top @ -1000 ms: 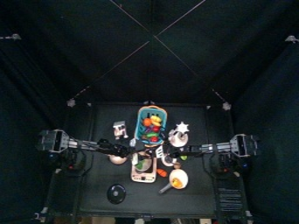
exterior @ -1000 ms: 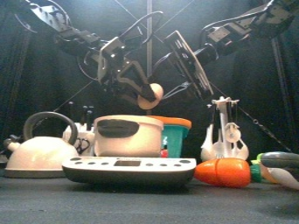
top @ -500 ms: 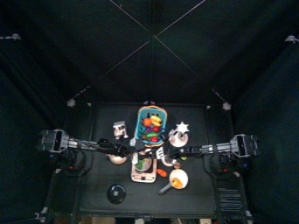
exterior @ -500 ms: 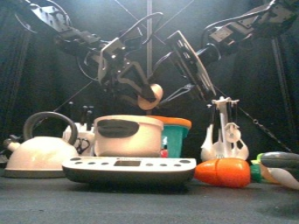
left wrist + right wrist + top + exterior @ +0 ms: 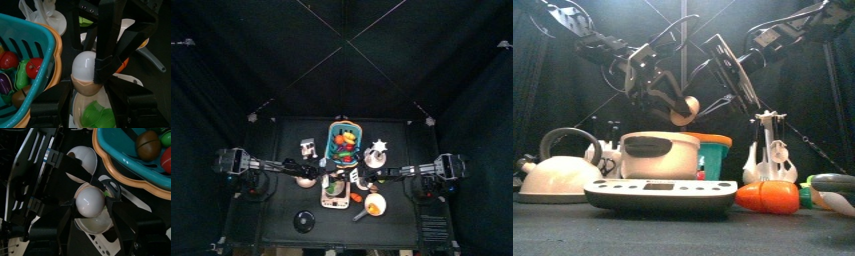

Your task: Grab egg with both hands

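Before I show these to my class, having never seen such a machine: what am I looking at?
Two black robot arms meet above a small table. One picture looks straight down, one level from the table's front, two from the wrists. Between them, in the air, is an egg: the left gripper and the right gripper each have jaws on either side of it. Below stand a kettle, a toy induction cooker, a pot, a carrot and a teal basket of toy food.

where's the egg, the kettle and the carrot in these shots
egg (image 5: 686, 107), front view, on its tan shell held up between the two arms
kettle (image 5: 559, 178), front view, on its white body at the left
carrot (image 5: 767, 197), front view, on its orange body at the right
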{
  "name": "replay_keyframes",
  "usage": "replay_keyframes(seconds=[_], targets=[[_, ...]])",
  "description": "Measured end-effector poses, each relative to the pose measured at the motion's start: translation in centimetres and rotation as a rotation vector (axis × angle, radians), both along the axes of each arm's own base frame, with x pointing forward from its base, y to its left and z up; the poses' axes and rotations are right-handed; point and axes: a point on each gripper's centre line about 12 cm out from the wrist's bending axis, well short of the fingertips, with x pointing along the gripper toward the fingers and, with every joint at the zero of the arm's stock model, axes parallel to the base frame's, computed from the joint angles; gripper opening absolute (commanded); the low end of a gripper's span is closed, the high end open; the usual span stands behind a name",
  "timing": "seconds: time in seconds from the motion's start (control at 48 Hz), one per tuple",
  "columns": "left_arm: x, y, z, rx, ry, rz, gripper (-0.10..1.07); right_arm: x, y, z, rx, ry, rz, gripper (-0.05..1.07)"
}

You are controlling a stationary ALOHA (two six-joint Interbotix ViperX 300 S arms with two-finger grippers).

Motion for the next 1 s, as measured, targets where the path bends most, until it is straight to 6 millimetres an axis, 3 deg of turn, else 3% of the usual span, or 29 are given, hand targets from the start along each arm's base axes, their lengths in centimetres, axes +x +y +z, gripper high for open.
replay_keyframes(seconds=[0.438,1.0], targets=[[-0.21,0.03,-0.31,-0.001,0.008,0.0,0.76,-0.09,-0.06,0.22,-0.004,-0.003,-0.008,0.61],[-0.22,0.03,-0.25,-0.001,0.007,0.0,0.76,-0.14,0.04,0.28,-0.006,-0.005,-0.006,0.6]])
